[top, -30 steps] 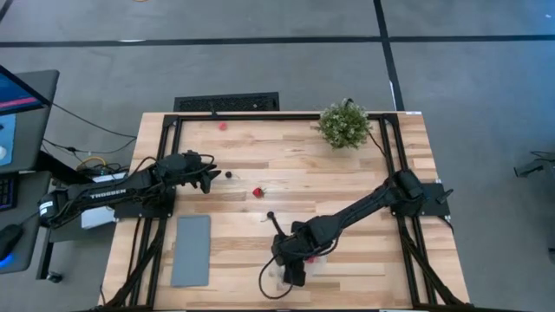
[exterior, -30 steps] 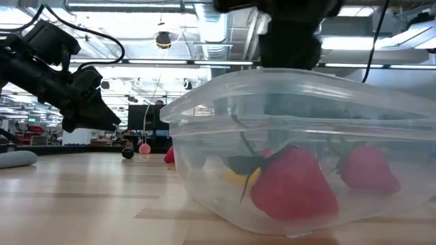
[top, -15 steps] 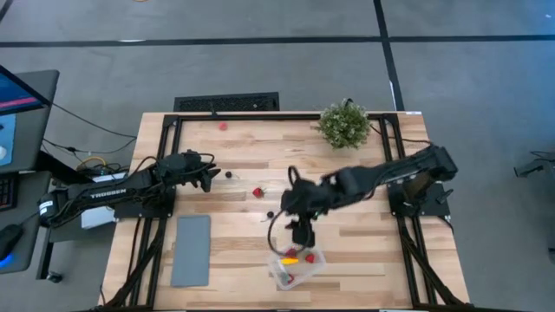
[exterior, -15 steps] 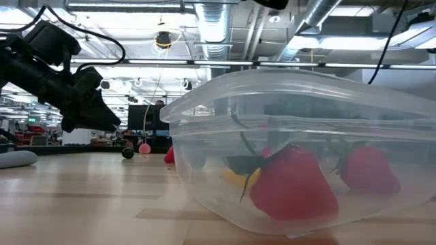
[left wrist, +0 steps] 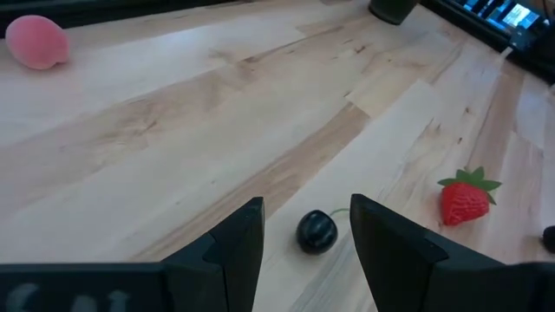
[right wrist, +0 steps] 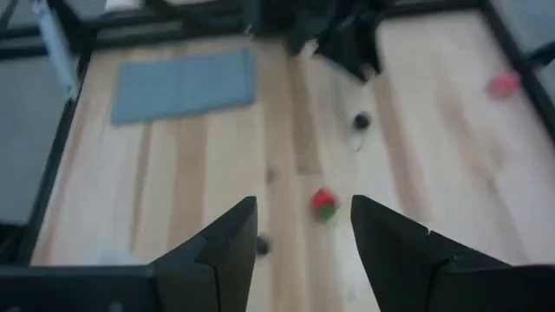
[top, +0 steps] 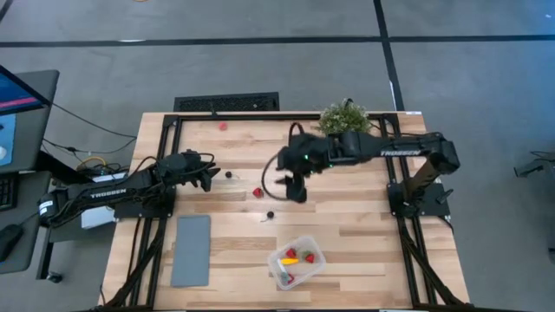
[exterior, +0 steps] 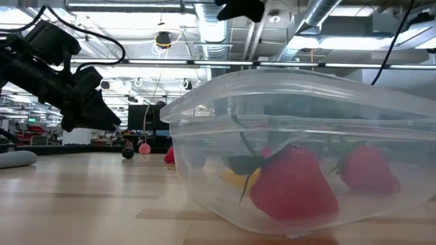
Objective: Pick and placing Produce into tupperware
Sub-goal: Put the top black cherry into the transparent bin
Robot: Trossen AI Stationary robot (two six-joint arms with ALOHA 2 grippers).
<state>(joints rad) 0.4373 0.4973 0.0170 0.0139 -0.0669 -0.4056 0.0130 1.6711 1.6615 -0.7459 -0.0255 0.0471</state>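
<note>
The clear tupperware [top: 297, 262] stands near the table's near edge and fills the low view [exterior: 306, 150], with red strawberries [exterior: 293, 185] and a yellow piece [exterior: 235, 178] inside. One loose strawberry [top: 257, 192] and two black berries [top: 229, 174] [top: 270, 214] lie on the wood. My left gripper [left wrist: 305, 208] is open and low at the table's left, its fingertips above the wood, just short of a berry [left wrist: 316, 231]. My right gripper [right wrist: 302, 208] hovers open above mid-table [top: 297, 187], right of the loose strawberry [right wrist: 323, 204].
A leafy potted plant [top: 344, 123] stands at the far edge, close behind the right arm. A flat grey slab [top: 191, 250] lies near the left front. A pale pink spot [top: 223, 126] sits near the far edge. Bare wood lies right of the tupperware.
My right gripper has risen from over the tupperware and swung toward the table's far edge, ending above mid-table near the loose strawberry. The tupperware and its contents have stayed in place. The left arm has kept still.
</note>
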